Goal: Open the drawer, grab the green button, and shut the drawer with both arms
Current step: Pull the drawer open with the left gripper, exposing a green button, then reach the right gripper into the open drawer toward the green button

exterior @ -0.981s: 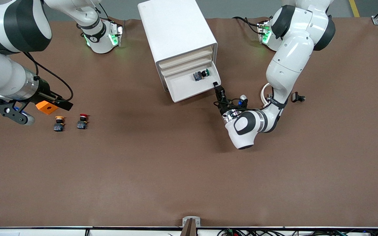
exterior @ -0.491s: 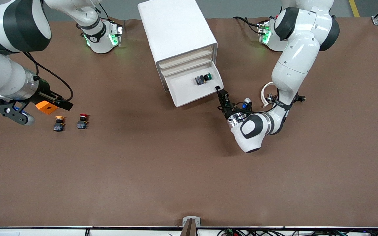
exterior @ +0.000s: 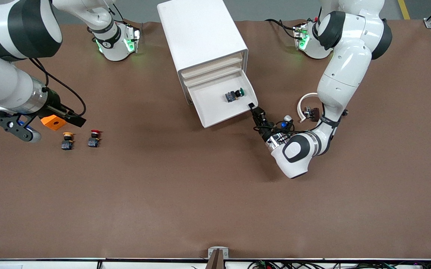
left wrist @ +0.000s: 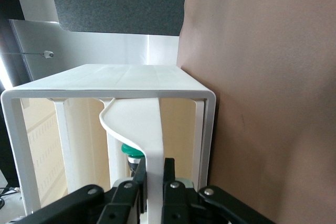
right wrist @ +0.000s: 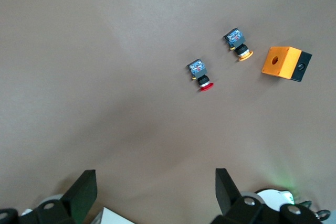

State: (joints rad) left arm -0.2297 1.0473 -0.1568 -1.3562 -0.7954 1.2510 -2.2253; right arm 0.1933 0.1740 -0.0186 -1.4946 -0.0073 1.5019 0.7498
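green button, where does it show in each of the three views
Front view: the green button lies in the open drawer, near the left hand shut on the drawer's front.
Left wrist view: only its green cap peeks past the drawer front.
Right wrist view: not in it.
Shared landmark: the white cabinet.

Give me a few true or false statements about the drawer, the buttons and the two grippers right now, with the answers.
1. The green button lies inside the pulled-out drawer. True.
2. The left gripper is shut on the drawer's front corner. True.
3. The right gripper is holding the red button. False: its fingers are open and empty, up over the table near the orange block.
4. The yellow button sits in the drawer beside the green one. False: it lies on the table beside the red button.
5. All four drawers of the cabinet are pulled out. False: only a lower one is.
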